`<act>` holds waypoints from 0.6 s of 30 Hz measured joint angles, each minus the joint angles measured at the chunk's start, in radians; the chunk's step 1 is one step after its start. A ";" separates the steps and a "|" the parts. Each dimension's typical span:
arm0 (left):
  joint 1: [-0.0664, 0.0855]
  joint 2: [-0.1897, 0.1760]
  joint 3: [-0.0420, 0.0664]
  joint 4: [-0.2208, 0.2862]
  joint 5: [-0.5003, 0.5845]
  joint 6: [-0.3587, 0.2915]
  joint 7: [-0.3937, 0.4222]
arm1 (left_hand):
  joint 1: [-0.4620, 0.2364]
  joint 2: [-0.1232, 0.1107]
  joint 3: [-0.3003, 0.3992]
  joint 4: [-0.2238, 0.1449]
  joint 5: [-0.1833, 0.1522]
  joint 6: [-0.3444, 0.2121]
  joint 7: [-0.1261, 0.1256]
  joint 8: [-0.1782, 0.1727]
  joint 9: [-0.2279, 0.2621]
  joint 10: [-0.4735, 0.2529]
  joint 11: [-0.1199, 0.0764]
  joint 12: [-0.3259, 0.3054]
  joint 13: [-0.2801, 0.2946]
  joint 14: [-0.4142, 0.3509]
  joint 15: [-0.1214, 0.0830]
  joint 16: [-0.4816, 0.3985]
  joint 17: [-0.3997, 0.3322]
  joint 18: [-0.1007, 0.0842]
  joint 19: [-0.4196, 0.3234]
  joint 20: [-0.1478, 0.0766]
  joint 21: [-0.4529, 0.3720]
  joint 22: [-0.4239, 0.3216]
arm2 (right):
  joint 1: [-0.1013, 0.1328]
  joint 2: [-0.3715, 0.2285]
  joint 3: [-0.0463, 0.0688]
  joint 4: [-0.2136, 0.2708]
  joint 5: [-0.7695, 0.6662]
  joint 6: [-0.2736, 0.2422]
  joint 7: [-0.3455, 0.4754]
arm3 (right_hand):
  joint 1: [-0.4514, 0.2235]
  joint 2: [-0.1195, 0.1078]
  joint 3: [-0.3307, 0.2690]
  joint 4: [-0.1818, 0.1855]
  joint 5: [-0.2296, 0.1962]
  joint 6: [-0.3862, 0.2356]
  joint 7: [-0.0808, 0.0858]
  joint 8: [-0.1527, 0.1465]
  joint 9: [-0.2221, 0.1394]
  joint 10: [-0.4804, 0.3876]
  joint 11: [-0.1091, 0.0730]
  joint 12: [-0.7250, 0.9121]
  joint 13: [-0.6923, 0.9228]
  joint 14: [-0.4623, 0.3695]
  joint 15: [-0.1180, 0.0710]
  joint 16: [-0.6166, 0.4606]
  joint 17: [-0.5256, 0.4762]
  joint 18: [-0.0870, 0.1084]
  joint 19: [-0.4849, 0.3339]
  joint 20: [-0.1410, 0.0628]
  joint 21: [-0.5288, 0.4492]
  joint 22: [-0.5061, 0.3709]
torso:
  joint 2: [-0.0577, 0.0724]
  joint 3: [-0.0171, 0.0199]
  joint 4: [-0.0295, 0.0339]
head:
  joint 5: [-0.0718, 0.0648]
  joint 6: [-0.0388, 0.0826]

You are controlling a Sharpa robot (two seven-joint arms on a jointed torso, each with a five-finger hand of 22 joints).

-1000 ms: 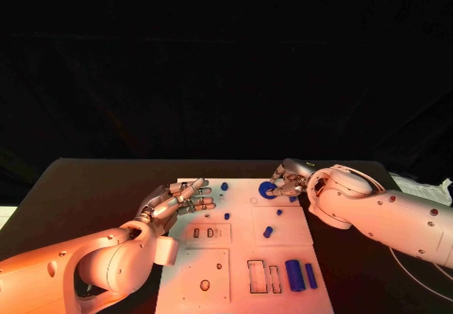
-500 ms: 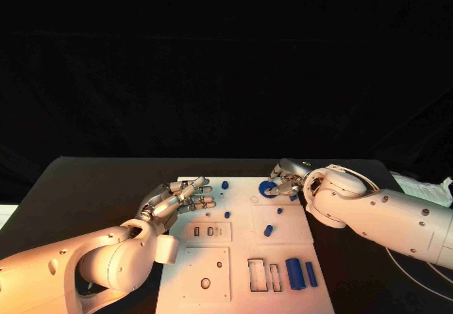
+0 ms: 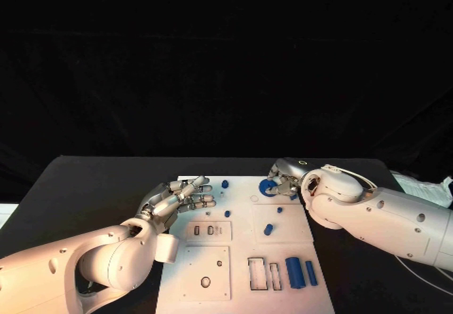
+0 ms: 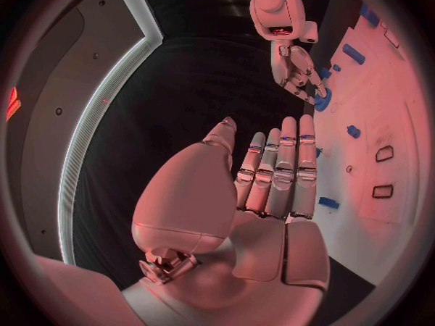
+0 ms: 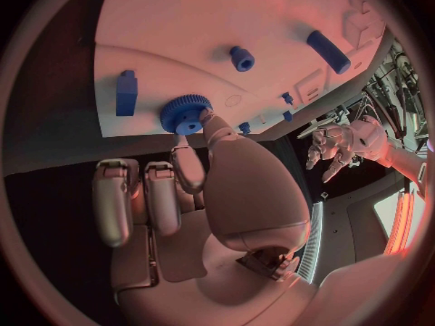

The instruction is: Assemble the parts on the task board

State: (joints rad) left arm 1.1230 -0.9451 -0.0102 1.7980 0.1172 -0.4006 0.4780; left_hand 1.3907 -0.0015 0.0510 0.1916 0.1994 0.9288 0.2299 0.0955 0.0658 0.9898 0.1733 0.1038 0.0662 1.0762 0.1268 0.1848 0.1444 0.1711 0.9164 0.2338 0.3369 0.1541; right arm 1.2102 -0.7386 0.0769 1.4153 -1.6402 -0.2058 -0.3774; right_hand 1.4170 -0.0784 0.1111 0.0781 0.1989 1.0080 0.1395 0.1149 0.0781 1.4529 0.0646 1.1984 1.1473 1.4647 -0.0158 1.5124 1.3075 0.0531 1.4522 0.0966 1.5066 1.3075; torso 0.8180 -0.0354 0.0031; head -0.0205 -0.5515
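The white task board [image 3: 241,261] lies mid-table with several blue parts on it. A blue gear [image 3: 268,189] sits at its far right corner. My right hand [image 3: 283,178] is on it: thumb and a fingertip pinch the gear [image 5: 185,113] in the right wrist view, the other fingers [image 5: 136,199] curled behind. A small blue block [image 5: 127,93] lies beside the gear. My left hand [image 3: 179,199] hovers over the board's far left edge with fingers stretched out and nothing in it; its palm [image 4: 272,188] is bare in the left wrist view.
Small blue pegs [image 3: 224,185], [image 3: 226,214], [image 3: 279,210] and a short cylinder [image 3: 268,230] stand on the board's far half. Two long blue cylinders [image 3: 294,273], [image 3: 311,275] lie near the front right, beside rectangular slots [image 3: 256,275]. Black table surrounds the board.
My right forearm has swung slightly inward over the board's right edge while its hand stays on the gear. The left hand has hardly moved.
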 measured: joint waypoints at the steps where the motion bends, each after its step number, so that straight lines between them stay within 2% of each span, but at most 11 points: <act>1: 0.000 0.000 0.000 0.000 0.000 0.000 0.000 | 0.000 0.000 0.000 0.000 0.000 0.000 0.000 0.000 0.000 0.000 0.000 0.000 0.000 0.000 0.000 0.000 0.000 0.000 0.000 0.000 0.000 0.000 | 0.000 0.000 0.000 0.001 -0.010 0.001 0.000 | 0.001 0.001 0.003 -0.003 0.000 0.003 0.000 0.001 0.000 0.000 0.000 0.000 0.001 0.000 0.000 0.000 0.000 0.000 0.001 -0.001 0.000 0.000 | 0.000 -0.0001 0.0002 | 0.000 0.000; 6: 0.000 0.000 0.000 -0.001 0.000 0.000 0.000 | 0.000 0.000 0.000 0.000 0.000 0.000 0.000 0.000 0.000 0.000 0.000 0.000 0.000 0.000 0.000 0.000 0.000 0.000 0.000 0.000 0.000 0.000 | -0.002 0.000 0.001 0.005 -0.038 0.001 0.000 | 0.004 0.001 0.021 -0.007 -0.004 0.018 0.007 0.009 0.000 0.000 0.000 0.000 0.001 0.000 0.000 0.004 0.000 0.000 0.007 0.000 0.008 0.000 | 0.000 -0.0002 0.0003 | 0.000 -0.001; 7: 0.000 0.000 0.000 -0.001 0.000 0.000 -0.001 | 0.000 0.000 0.000 0.000 0.000 0.000 0.000 0.000 0.000 0.000 0.000 0.000 0.000 0.000 0.000 0.000 0.000 0.000 0.000 0.000 0.000 0.000 | -0.003 0.000 0.001 0.006 -0.042 0.000 0.000 | 0.004 0.001 0.027 -0.004 -0.005 0.022 0.010 0.012 0.000 0.000 0.000 0.000 0.001 0.000 0.000 0.004 0.000 -0.010 0.011 -0.004 0.008 0.000 | 0.000 -0.0002 0.0003 | 0.000 -0.001; 11: 0.000 0.000 0.000 -0.001 0.000 0.000 -0.001 | 0.000 0.000 0.000 0.000 0.000 0.000 0.000 0.000 0.000 0.000 0.000 0.000 0.000 0.000 0.000 0.000 0.000 0.000 0.000 0.000 0.000 0.000 | -0.005 -0.001 0.001 0.009 -0.047 -0.008 0.000 | 0.003 0.001 0.037 0.004 0.000 0.025 0.014 0.013 0.000 -0.006 -0.006 0.000 -0.001 0.003 -0.005 0.004 0.000 -0.011 0.011 -0.004 0.008 0.000 | 0.000 -0.0004 0.0003 | -0.001 0.000; 18: 0.000 0.000 0.000 -0.001 0.000 0.000 -0.001 | 0.000 0.000 -0.003 -0.003 0.000 0.000 0.000 0.000 0.000 0.000 0.000 0.000 0.000 0.000 0.000 0.000 0.000 0.000 0.000 0.000 0.000 0.000 | -0.014 0.000 -0.006 0.033 -0.052 -0.060 0.001 | -0.006 0.011 0.072 -0.002 0.008 0.027 0.015 0.015 0.000 -0.006 -0.006 0.000 -0.021 0.000 -0.011 0.004 0.000 -0.010 0.014 -0.007 0.011 0.000 | 0.000 -0.0005 0.0011 | 0.000 0.003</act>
State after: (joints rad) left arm 1.1230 -0.9451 -0.0102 1.7965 0.1172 -0.4003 0.4771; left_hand 1.3907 -0.0015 0.0482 0.1888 0.1994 0.9288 0.2299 0.0955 0.0658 0.9898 0.1733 0.1038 0.0662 1.0762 0.1268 0.1848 0.1443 0.1711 0.9164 0.2338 0.3369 0.1542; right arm 1.1960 -0.7386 0.0707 1.4479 -1.6923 -0.2661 -0.3767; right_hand 1.4105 -0.0678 0.1834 0.0763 0.2070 1.0352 0.1547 0.1296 0.0776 1.4467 0.0585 1.1981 1.1262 1.4651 -0.0269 1.5164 1.3074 0.0427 1.4664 0.0896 1.5172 1.3073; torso 0.8180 -0.0359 0.0041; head -0.0205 -0.5482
